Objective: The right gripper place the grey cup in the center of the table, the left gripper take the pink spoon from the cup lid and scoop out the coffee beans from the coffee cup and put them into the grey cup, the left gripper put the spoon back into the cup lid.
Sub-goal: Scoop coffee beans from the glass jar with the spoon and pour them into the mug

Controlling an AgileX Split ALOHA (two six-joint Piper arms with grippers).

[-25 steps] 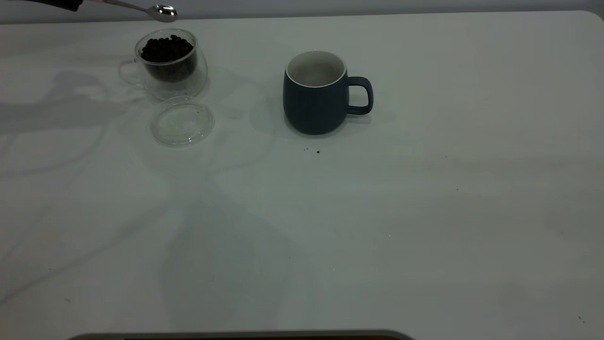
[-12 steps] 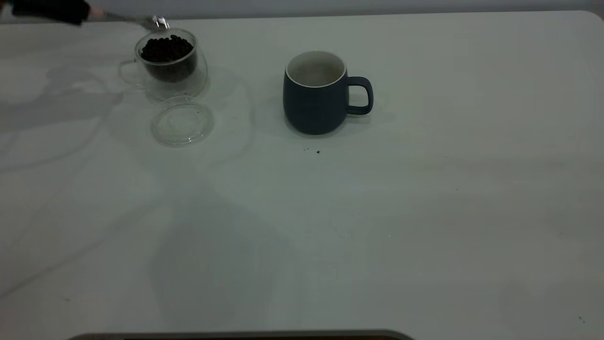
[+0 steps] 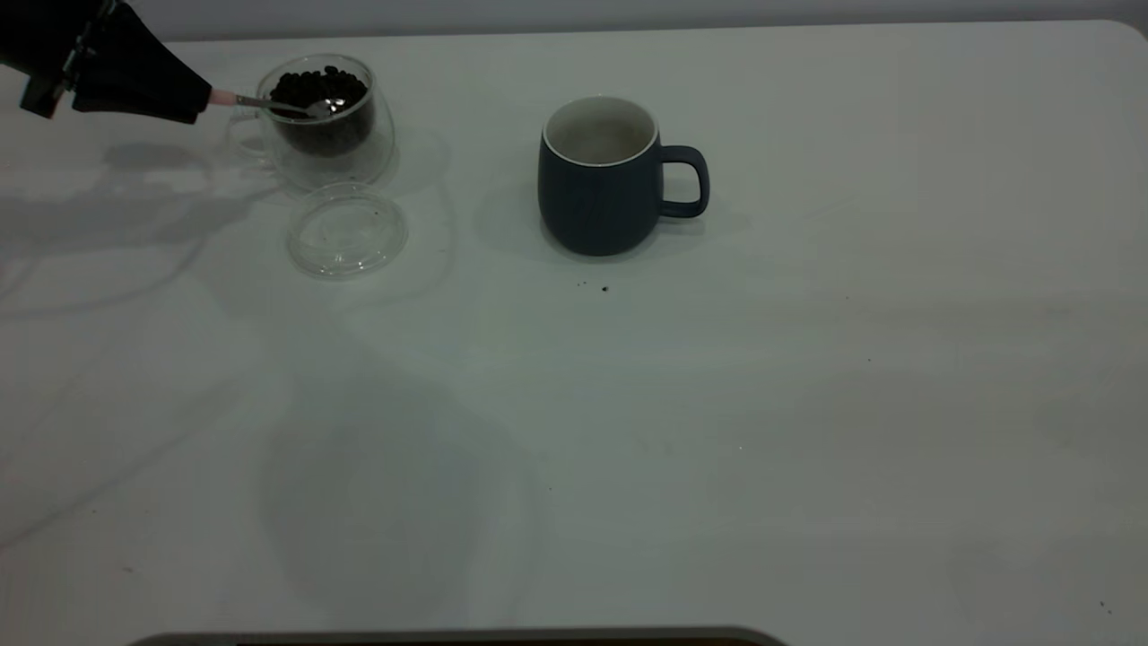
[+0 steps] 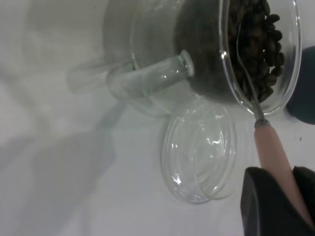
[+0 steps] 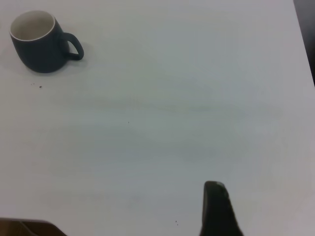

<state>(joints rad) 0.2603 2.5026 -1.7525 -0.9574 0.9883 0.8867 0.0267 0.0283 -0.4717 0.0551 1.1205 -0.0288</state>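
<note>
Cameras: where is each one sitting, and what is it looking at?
Exterior view: looks down on the table from above; left gripper shows at far left.
Left wrist view: on the left arm, close over the coffee cup, cup lid and pink spoon.
Right wrist view: on the parked right arm, over bare table.
The exterior and right wrist views share the grey cup.

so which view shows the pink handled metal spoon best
The left wrist view: the pink handled metal spoon runs from the left gripper into the coffee beans. The exterior view shows it small; the right wrist view misses it.

grey cup (image 3: 599,202): dark blue-grey, off-white inside | pink spoon (image 4: 273,156): pale pink handle | coffee beans (image 3: 316,88): near-black
</note>
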